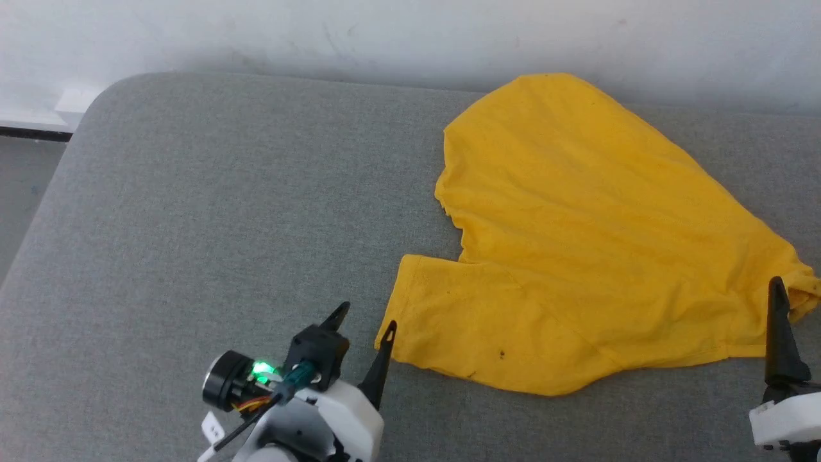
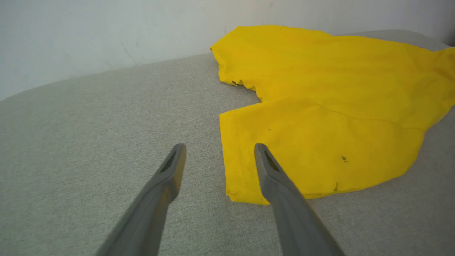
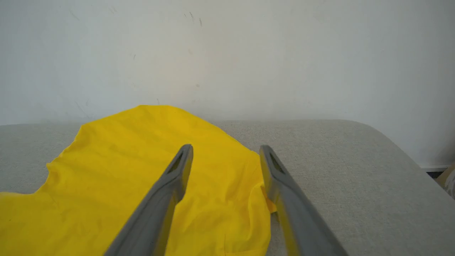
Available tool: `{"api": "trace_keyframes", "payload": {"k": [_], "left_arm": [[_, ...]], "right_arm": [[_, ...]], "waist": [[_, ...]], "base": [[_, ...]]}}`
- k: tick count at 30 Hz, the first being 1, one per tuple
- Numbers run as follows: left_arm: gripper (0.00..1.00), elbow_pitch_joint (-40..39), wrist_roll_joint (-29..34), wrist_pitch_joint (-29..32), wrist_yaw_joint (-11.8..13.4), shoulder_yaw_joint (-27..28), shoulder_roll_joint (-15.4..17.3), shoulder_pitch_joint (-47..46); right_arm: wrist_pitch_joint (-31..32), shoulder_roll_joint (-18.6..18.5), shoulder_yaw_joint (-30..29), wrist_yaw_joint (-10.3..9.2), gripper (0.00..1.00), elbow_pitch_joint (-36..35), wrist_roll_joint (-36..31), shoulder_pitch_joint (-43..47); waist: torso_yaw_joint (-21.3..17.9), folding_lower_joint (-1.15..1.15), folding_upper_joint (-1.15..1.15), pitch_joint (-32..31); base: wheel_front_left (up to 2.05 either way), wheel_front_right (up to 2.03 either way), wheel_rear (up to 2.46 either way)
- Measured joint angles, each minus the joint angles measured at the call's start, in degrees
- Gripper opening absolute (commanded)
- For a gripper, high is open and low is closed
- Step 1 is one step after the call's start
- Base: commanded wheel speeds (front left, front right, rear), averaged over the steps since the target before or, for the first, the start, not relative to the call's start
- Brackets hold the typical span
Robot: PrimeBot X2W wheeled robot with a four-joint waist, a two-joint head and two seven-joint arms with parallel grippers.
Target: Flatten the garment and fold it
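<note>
I judge this to be the flattening step, with no fold begun. My left hand (image 1: 367,319) sits at the near left of the grey padded bench (image 1: 192,224), its two fingers spread wide with nothing between them. It is just beside the near left corner of the spread sleeve (image 1: 442,314). In the left wrist view one finger (image 2: 280,188) crosses over that corner, but it hangs above the cloth and does not touch it.

The garment (image 1: 577,244) lies on the right half of the bench, plain yellow side up. It narrows toward the far end, where it reaches the pale wall (image 1: 321,32). It is mostly spread but creased across the middle and bunched at its near right edge.

My right hand (image 3: 226,148) is there at the near right, fingers wide apart and empty, pointing over that bunched edge.

The next move, as I read it, calls for each hand to take an outer edge, sleeve on the left and bunched edge on the right. Then they would draw the cloth apart and toward me until the creases go.

What I cannot make out:
- The right edge of the garment is cut off in the head view, as is most of my right hand, with one finger (image 1: 782,333) in frame.
- I cannot find collar or hem with any certainty.
- Two small dark specks (image 1: 501,353) sit on the near part, and I cannot tell whether they are stains or holes.
</note>
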Motion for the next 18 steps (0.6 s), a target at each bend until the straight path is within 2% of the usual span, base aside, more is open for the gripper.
{"api": "trace_keyframes", "payload": {"k": [5,18], "left_arm": [[1.0,2.7,0.1,9.1,-1.3,-3.0,-0.8,-4.7],[1.0,8.4,-0.5,17.7,0.8,-3.6,-2.3,-7.3]], "right_arm": [[0.0,0.0,0.6,0.0,1.0,0.9,0.2,-1.0],[-0.5,0.0,0.9,0.0,1.0,2.6,0.8,-2.3]], "waist": [[0.4,0.0,0.0,1.2],[-0.6,0.0,0.0,3.9]], "base": [[0.0,0.0,0.0],[0.0,0.0,0.0]]}}
